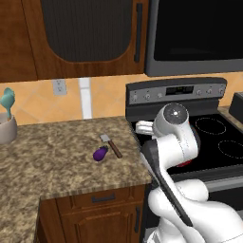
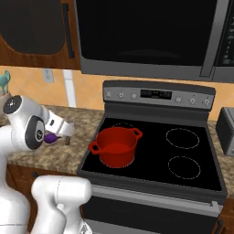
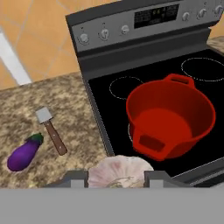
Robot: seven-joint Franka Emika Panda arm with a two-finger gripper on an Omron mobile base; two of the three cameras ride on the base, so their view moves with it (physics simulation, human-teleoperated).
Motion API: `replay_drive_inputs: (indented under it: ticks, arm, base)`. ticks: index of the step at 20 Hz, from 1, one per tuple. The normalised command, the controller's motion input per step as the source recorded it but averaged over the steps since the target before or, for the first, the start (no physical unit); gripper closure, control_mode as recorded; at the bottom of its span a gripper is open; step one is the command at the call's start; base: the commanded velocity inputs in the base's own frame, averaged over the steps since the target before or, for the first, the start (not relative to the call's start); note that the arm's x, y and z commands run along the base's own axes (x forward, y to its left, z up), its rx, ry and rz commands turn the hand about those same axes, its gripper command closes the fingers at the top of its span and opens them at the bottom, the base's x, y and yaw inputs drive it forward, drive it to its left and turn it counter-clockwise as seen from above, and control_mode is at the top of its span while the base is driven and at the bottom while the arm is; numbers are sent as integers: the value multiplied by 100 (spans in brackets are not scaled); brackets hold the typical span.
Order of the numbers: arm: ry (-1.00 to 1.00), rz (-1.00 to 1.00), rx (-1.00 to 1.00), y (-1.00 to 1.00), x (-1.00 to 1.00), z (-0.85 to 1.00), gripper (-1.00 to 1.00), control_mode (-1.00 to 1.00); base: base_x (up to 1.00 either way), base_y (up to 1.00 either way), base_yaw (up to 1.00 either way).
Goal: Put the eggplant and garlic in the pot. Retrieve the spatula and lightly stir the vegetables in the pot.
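While I look along the tool point(image 3: 116, 183) in the hand view, I see the garlic point(image 3: 117, 171) sitting between its two dark fingertips point(image 3: 76, 183), a pale pinkish bulb with ribbed skin that bulges up between them. The tips stand close against either side of the bulb, so I read the tool as pinching the garlic.

Beyond it the pot point(image 3: 171, 121) stands on the black glass stovetop point(image 3: 199, 85), over the front left burner ring. It is bright red, upright, and I see nothing inside it; one loop handle faces me and the other points toward the stove's control panel point(image 3: 144, 22). In the right base view the pot point(image 2: 116, 146) sits at the left of the cooktop, near the edge where the stove meets the counter point(image 2: 84, 125).

On the speckled brown granite counter point(image 1: 52, 156) in the left base view lie the eggplant point(image 1: 100, 153) and the spatula point(image 1: 110, 145). The eggplant is small, glossy and purple, lying on its side. The spatula lies just beside it, its square grey blade toward the wall and its brown wooden handle pointing toward the counter's front edge. From the hand view the eggplant point(image 3: 24, 152) and the spatula point(image 3: 51, 129) are close together, but I cannot tell whether they touch. Both lie well apart from the pot.

At the far left of the counter a teal utensil point(image 1: 7, 102) stands in a beige holder point(image 1: 6, 129).
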Motion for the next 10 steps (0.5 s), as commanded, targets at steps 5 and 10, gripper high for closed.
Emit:
replay_drive_inputs:
  ticks: [5,10]
  arm:
    - [3,-15,0,-98,24,-10,100,-100]
    - [11,-9,0,-88,43,-79,100,-100]
  base:
    - [0,0,0]
    - [0,0,0]
